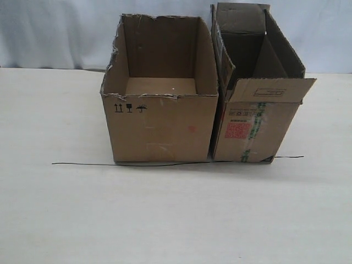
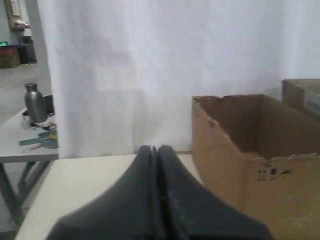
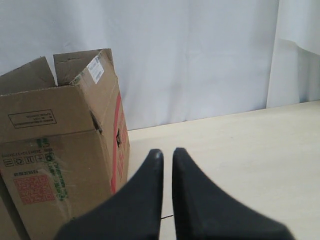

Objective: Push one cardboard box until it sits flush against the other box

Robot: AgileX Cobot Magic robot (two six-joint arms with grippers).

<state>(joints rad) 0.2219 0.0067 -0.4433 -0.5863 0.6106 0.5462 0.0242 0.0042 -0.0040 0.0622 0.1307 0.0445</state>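
Observation:
The cardboard box (image 1: 159, 121), wide with ragged torn top edges, stands at the table's middle. The other box (image 1: 253, 126), taller with a red label and green-striped tape, stands right beside it on the right. Only a thin dark seam shows between them, and I cannot tell whether they touch all along. Neither gripper shows in the exterior view. My left gripper (image 2: 157, 148) is shut and empty, left of the cardboard box (image 2: 260, 150) and apart from it. My right gripper (image 3: 167, 151) is shut to a narrow slit, empty, off to the side of the other box (image 3: 55, 150).
A thin black wire (image 1: 165, 164) lies on the pale table (image 1: 176, 220) along the front of both boxes. A white curtain (image 1: 55, 33) hangs behind. A side table with a metal bottle (image 2: 35, 102) stands beyond the table's left end.

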